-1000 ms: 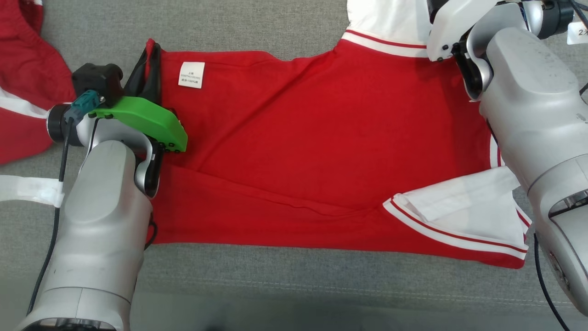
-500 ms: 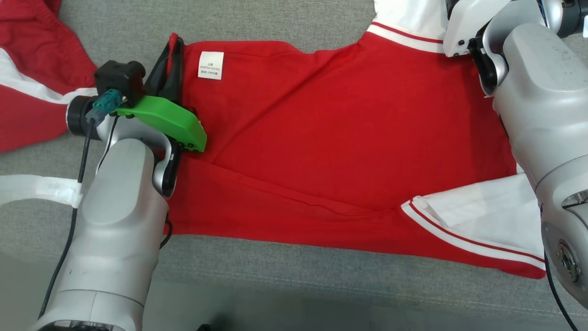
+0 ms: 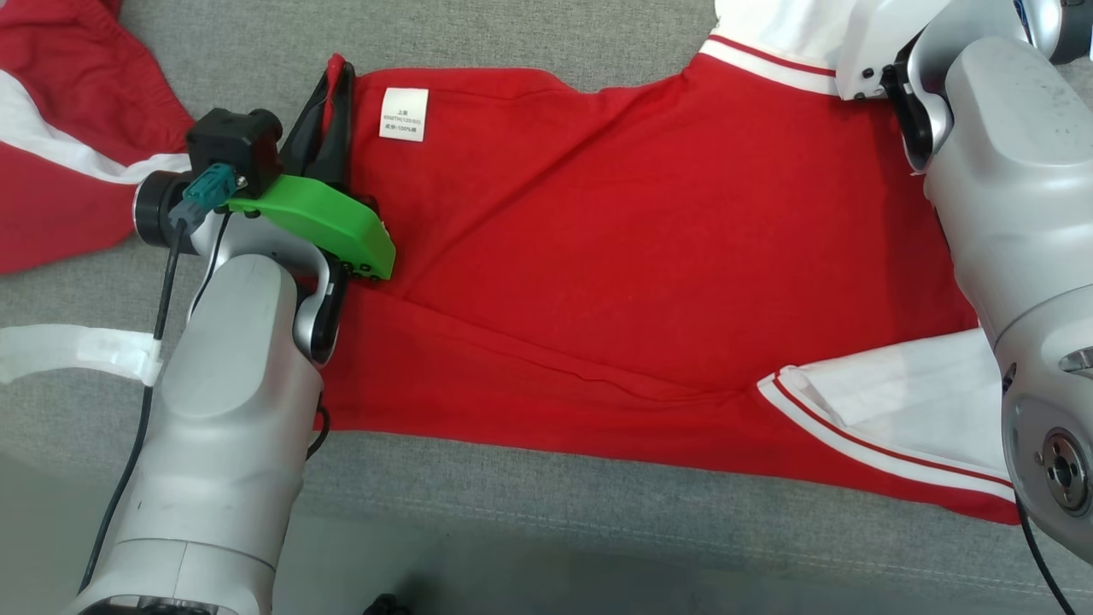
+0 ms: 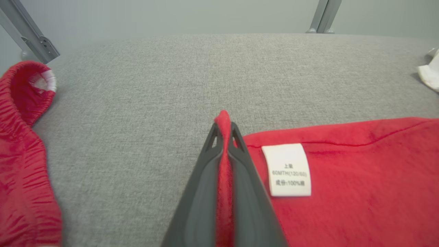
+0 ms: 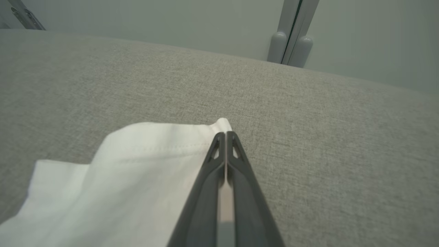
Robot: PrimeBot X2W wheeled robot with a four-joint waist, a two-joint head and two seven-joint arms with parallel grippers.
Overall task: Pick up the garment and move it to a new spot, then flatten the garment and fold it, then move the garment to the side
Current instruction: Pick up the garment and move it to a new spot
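While both grippers hold its far edge, the garment (image 3: 615,256) lies spread on the grey surface (image 3: 546,521), red body across the middle with the label (image 3: 403,114) face up. The left gripper (image 4: 223,126) is clamped on the red far corner just beside the label, a ridge of cloth pinched between its fingers. The right gripper (image 5: 224,135) is closed on the corner of the white far sleeve (image 5: 137,164). The near sleeve (image 3: 897,401) is folded in over the body, and a long crease runs slantwise across the red. Another red cloth (image 3: 60,128) lies apart at the far left.

This looks like the flatten-and-fold step, with both far corners gripped and the fold itself not yet made. The next move likely calls for both arms to lift together, keep the edge taut between them, and carry it evenly toward the near edge. Uneven travel would skew the fold or deepen the crease.
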